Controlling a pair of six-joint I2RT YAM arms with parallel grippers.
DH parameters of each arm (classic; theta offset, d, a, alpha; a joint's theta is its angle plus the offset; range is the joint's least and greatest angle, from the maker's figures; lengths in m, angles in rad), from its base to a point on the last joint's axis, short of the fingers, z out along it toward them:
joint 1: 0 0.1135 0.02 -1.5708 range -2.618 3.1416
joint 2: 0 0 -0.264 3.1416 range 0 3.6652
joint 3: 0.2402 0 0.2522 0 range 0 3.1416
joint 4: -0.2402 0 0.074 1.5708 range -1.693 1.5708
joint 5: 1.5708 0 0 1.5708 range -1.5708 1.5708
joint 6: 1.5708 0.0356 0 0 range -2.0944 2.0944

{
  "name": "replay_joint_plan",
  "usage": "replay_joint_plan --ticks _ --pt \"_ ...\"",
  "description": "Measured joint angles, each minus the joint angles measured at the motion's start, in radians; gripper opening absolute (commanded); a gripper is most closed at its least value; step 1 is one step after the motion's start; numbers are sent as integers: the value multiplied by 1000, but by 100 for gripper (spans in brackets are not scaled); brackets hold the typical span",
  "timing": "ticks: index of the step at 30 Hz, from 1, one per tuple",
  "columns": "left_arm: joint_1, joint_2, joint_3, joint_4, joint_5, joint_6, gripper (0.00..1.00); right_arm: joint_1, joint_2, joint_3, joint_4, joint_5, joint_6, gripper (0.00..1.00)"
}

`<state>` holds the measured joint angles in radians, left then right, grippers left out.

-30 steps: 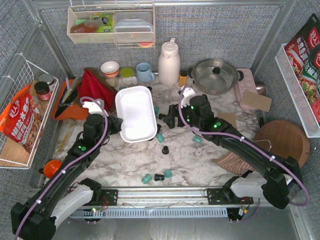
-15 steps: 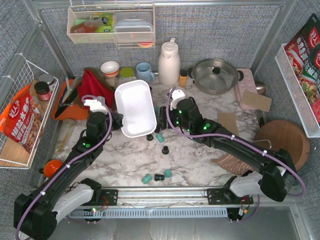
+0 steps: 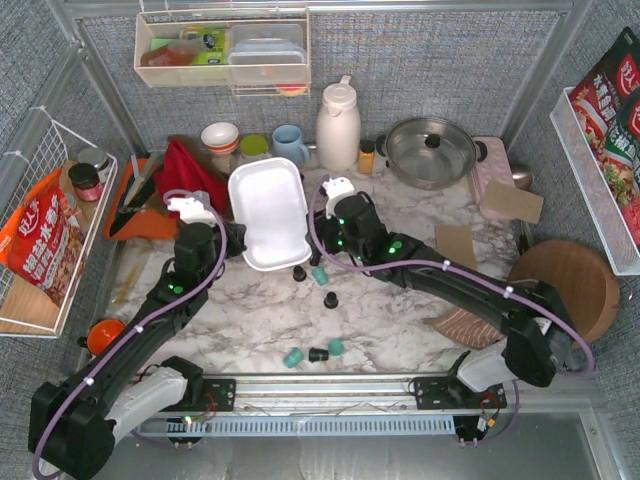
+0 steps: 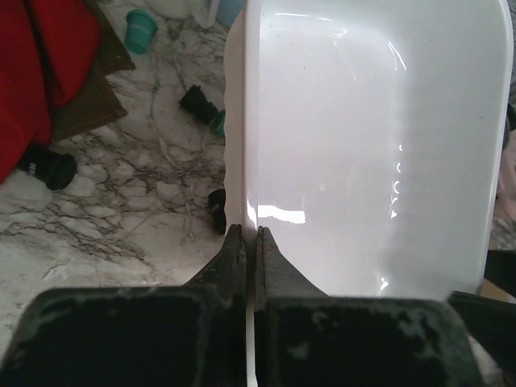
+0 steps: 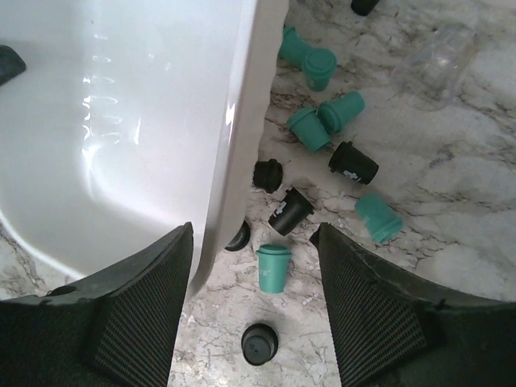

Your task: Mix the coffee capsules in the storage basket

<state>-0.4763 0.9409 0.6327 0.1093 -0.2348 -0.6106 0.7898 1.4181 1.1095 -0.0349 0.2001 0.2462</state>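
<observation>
We see a marble table [image 3: 400, 320] with grey woven walls [image 3: 420, 60]. The basket [image 3: 268, 215] is upper centre of the top view, with the left gripper [image 4: 248, 242] pinched tight on its rim. The right gripper [image 5: 251, 235] is spread wide astride the opposite rim, holding nothing. Capsules [image 3: 320, 275] are scattered on the marble below the basket. A jug [image 3: 338, 125] and a pot [image 3: 430, 150] stand at the back.

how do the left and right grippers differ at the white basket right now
The left gripper is shut, pinching the rim of the storage basket; the right gripper is open, jaws straddling the opposite rim unclamped. The left gripper sits at the basket's left side, the right gripper at its right. Both are at one basket; the visible coffee capsules lie outside it.
</observation>
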Motion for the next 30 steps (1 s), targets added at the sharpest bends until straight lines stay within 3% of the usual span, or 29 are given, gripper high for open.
replay_joint_plan --ticks 3,4,7,8,9,12,15,22,30 --pt "0 4 0 12 21 -11 0 0 50 6 14 -11 2 64" --pt "0 5 0 15 27 -13 0 0 64 10 23 -19 3 55" --pt "0 2 -8 31 38 -23 0 0 97 26 46 -24 5 4" --pt "0 -1 -11 33 53 -27 0 0 103 29 50 -30 10 0" --pt "-1 -4 -15 40 58 -32 10 0 106 30 52 -15 17 0" --pt "-2 -8 -21 58 80 -35 56 -14 106 30 58 6 34 0" --pt "-2 -8 -21 68 90 -28 76 -49 92 26 22 11 33 0" --pt "-1 -66 -16 66 59 10 89 -291 -14 -104 -67 125 53 0" --pt "-1 -135 -16 21 -1 65 92 -460 5 -199 -89 153 -1 0"
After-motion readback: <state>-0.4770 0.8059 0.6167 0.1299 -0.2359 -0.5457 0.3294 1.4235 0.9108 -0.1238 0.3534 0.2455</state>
